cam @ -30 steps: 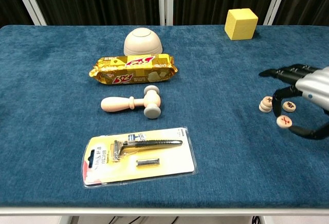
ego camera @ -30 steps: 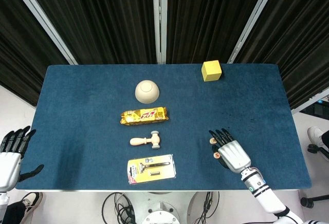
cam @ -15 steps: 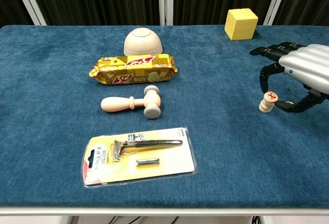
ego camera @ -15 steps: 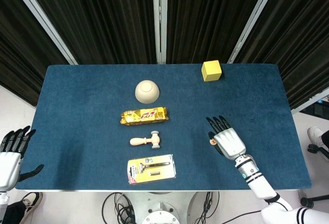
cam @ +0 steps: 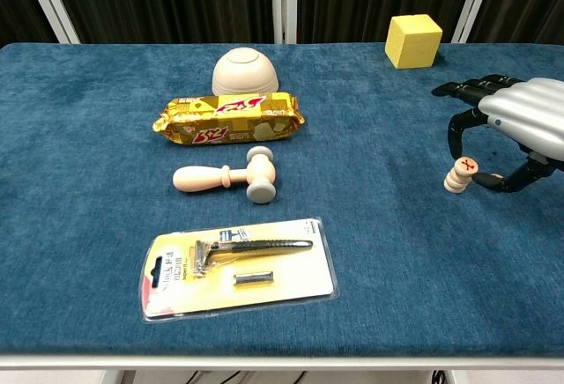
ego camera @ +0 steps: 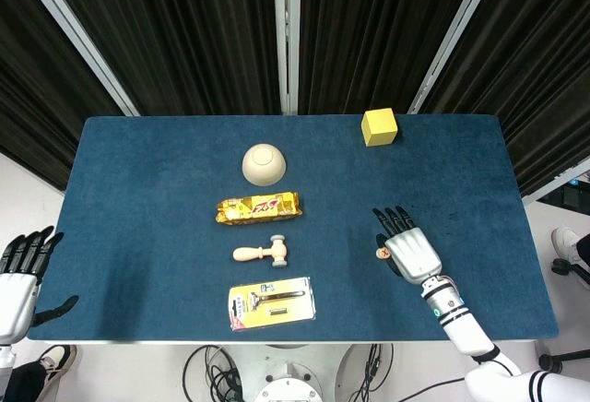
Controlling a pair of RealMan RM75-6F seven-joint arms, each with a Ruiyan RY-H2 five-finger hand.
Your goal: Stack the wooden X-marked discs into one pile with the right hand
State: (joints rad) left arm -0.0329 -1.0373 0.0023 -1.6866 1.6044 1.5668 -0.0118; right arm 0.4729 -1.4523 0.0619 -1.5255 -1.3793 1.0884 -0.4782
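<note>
Three wooden X-marked discs (cam: pixel 460 174) stand as one small pile on the blue table, right of centre, and another lies apart behind my right thumb; the top disc shows a red X and leans slightly. In the head view the pile's top disc shows beside my right hand (ego camera: pixel 411 252). My right hand (cam: pixel 514 129) arches over the pile, a finger just above it and the thumb close beside it, and no disc is lifted. My left hand (ego camera: pixel 22 270) hangs off the table's lower left corner with fingers spread, holding nothing.
Left of the pile lie a wooden mallet (cam: pixel 231 177), a razor in its blister pack (cam: pixel 240 265) and a yellow snack packet (cam: pixel 229 117). An upturned beige bowl (cam: pixel 245 70) and a yellow cube (cam: pixel 412 40) stand at the back.
One second ago my right hand held one disc, beside a pile of two and a single disc. Half a second ago three discs stood in one pile; since then the hand has eased slightly to the right.
</note>
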